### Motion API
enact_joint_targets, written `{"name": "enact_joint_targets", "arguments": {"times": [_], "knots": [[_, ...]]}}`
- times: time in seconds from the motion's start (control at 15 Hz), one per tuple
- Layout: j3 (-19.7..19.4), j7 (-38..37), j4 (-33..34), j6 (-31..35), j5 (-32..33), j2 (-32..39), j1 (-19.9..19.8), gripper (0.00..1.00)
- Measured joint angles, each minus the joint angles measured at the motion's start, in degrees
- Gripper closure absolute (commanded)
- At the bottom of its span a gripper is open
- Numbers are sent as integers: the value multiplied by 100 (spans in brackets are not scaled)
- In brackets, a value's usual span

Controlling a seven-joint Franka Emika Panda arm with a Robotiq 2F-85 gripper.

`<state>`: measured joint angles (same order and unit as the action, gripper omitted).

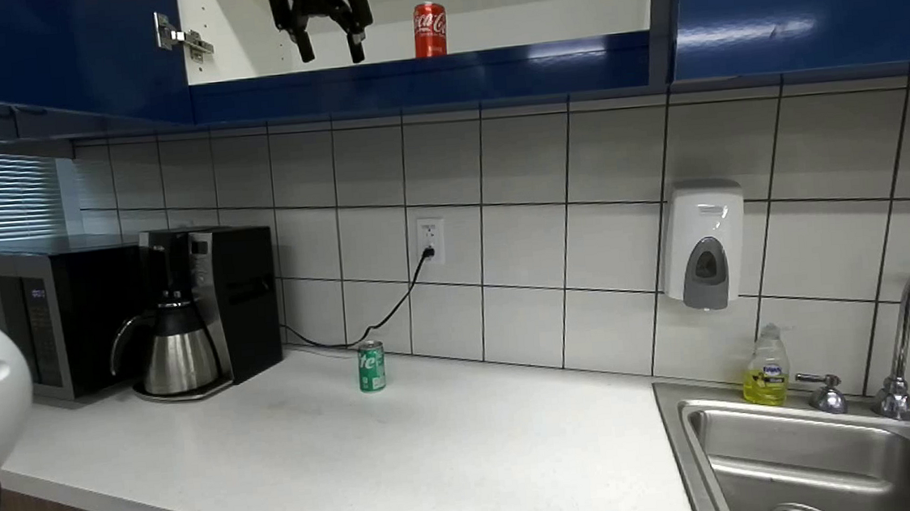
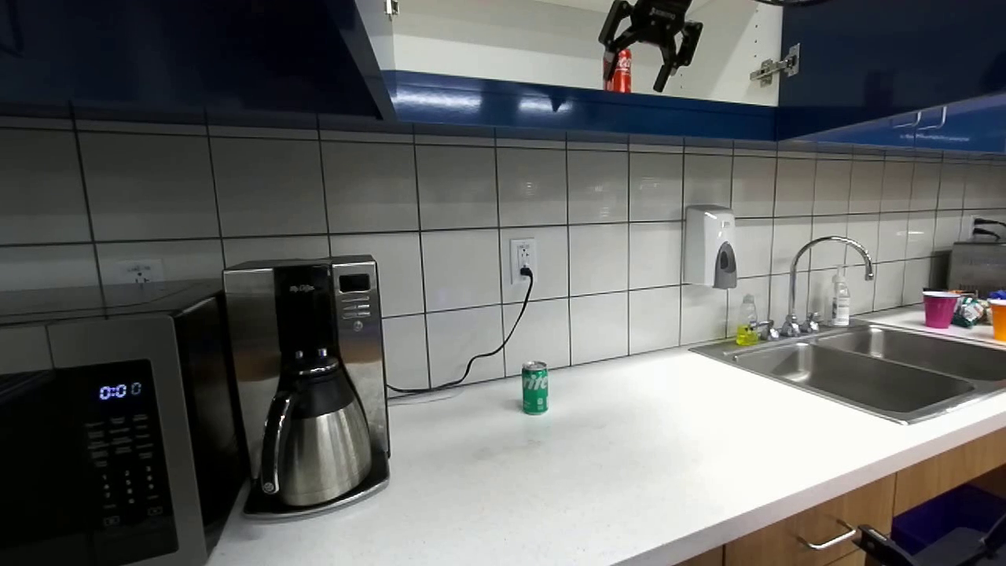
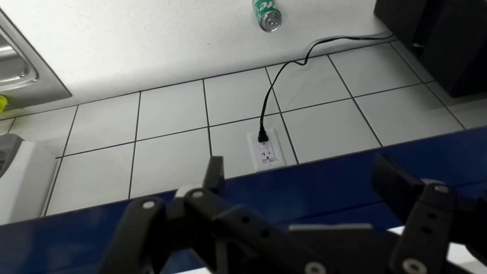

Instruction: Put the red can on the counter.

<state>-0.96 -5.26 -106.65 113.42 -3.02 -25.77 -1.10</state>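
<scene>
Red can [image 1: 430, 30] — in both exterior views, not the wrist view — claw [image 1: 332, 56] spread.

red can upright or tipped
Upright: in an exterior view, the red can shows vertical sides and top rim above the blue cabinet edge.

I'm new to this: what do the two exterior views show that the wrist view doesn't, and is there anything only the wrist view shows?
Only the exterior views: chiefly the red can, upright in the cupboard; also the coffee pot and the faucet.

Only the wrist view: I find no separate object, just close detail, such as the round bolts on the gripper.

Both: the gripper, open; the green can on the counter; the sink, dispenser, outlet and cord. The wrist view catches only a corner of the sink and part of the dispenser.
</scene>
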Motion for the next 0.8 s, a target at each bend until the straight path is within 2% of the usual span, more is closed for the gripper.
{"name": "enact_joint_targets", "arguments": {"times": [0.33, 0.8], "knots": [[-106, -141, 369, -48, 65, 248, -165, 0], [-217, -273, 1235, -118, 100, 1000, -254, 0]]}}
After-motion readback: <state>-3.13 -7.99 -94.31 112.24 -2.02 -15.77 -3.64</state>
